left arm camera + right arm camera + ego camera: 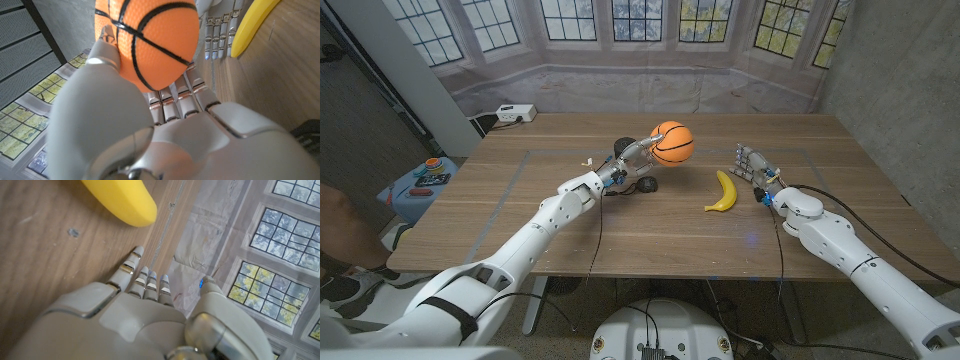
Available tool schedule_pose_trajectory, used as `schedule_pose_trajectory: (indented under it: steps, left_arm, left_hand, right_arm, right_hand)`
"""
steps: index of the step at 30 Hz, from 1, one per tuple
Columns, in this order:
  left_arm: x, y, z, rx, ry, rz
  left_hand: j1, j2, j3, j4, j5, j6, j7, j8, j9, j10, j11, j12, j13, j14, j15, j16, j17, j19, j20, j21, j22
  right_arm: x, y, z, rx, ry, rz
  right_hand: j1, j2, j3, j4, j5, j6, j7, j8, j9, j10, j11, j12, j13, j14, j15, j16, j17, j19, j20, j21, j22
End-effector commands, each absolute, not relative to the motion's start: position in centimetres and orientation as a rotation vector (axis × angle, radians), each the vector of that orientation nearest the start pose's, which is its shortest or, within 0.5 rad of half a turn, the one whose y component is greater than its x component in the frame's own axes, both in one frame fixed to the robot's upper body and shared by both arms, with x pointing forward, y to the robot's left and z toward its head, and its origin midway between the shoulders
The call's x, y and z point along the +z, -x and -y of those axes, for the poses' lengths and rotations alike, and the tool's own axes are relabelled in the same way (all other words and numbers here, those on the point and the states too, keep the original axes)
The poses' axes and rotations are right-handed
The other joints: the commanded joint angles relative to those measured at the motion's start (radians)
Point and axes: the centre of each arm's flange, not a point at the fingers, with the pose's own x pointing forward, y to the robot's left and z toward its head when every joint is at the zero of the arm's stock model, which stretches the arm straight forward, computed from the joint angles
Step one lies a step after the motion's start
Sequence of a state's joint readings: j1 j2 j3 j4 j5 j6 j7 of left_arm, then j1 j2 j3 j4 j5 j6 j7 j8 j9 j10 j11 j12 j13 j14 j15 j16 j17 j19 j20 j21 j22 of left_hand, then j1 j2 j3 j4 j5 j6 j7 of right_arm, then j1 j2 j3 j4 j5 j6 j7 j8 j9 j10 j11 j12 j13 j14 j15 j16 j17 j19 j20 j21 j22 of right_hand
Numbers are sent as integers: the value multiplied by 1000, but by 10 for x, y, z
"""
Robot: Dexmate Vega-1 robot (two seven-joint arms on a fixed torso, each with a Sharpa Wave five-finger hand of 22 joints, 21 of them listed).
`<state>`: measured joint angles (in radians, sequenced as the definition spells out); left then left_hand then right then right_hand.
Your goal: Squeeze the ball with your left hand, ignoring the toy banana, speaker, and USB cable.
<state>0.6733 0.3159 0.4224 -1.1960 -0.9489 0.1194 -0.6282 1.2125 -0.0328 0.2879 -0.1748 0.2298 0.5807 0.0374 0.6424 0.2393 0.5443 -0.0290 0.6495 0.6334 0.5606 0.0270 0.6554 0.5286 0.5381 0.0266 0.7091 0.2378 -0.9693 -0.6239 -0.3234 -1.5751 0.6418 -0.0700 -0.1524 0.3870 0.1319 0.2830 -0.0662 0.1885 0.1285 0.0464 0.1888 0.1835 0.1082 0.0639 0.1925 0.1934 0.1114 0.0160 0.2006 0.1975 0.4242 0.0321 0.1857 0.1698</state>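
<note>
An orange ball with black seams (672,142) is lifted above the table's far middle, gripped by my left hand (638,152). In the left wrist view the ball (150,40) sits between the thumb (107,52) and the fingers (187,92) and looks slightly squashed. My right hand (752,164) hovers above the table to the right of the toy banana, fingers straight and apart, holding nothing. The right wrist view shows that hand (145,305) with the banana's end (122,200) just beyond its fingertips.
A yellow toy banana (723,192) lies between the two hands. A small dark speaker (647,185) with a thin cable sits under the left hand. A white power strip (513,113) lies at the table's far left corner. A blue stool (420,185) stands left of the table.
</note>
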Motion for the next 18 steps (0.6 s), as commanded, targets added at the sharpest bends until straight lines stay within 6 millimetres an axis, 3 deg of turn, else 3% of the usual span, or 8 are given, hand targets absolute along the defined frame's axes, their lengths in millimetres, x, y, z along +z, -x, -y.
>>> schedule_pose_trajectory:
  steps: [1,9,18]
  left_arm:
    - [-14,-655,-152,-910,363,313]
    - [-15,-650,-160,-886,374,309]
    - [-15,-645,-163,-887,370,306]
  left_hand:
    - [184,131,13,-3,11,89,-49,114,165,111,-82,23,72,235,-212,22,124,24,-23,40,11]
    - [233,112,16,-1,19,116,-51,165,218,164,-76,44,122,292,-237,31,132,39,-44,117,36]
    - [244,107,20,4,21,112,-48,178,240,173,-65,41,143,305,-242,20,127,30,-50,156,51]
  right_arm:
    - [-58,-628,281,120,38,350]
    - [-59,-627,274,126,35,353]
    - [-61,-623,272,125,36,356]
  right_hand:
    - [-10,4,2,-6,-1,7,1,4,4,-2,0,3,2,6,5,4,4,5,6,9,3]
    - [-12,3,2,-6,-1,7,2,5,4,-2,-2,3,2,6,5,4,4,5,6,9,3]
    - [-12,4,3,-7,-1,7,2,5,4,-2,0,3,2,7,6,4,4,5,6,9,3]
